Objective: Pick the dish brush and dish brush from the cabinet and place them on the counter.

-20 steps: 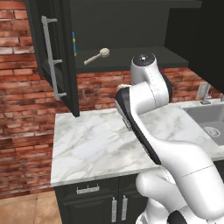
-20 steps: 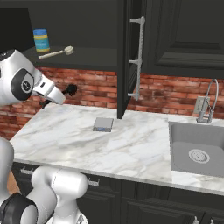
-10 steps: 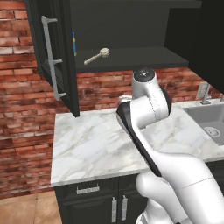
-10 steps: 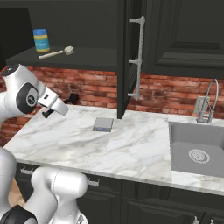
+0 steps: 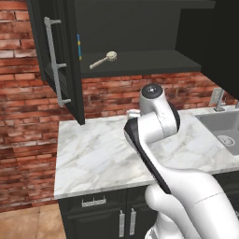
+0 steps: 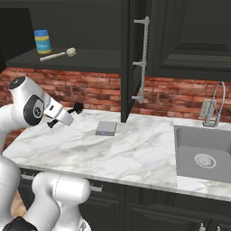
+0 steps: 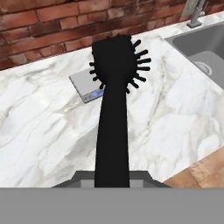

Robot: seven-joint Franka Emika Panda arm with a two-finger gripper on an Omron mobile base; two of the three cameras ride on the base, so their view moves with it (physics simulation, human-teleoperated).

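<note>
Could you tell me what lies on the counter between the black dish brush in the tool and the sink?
In the right base view, the flat grey pad lies between the black dish brush and sink; otherwise bare counter.

Place: kitchen | showing: marble table, sink with faucet, black cabinet, brick backsplash

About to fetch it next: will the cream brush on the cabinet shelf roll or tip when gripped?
The cream brush lies flat on the shelf, so tipping seems unlikely. Its round disc head might let it pivot or roll if nudged. The thin straight handle looks stiff and probably light.
</note>
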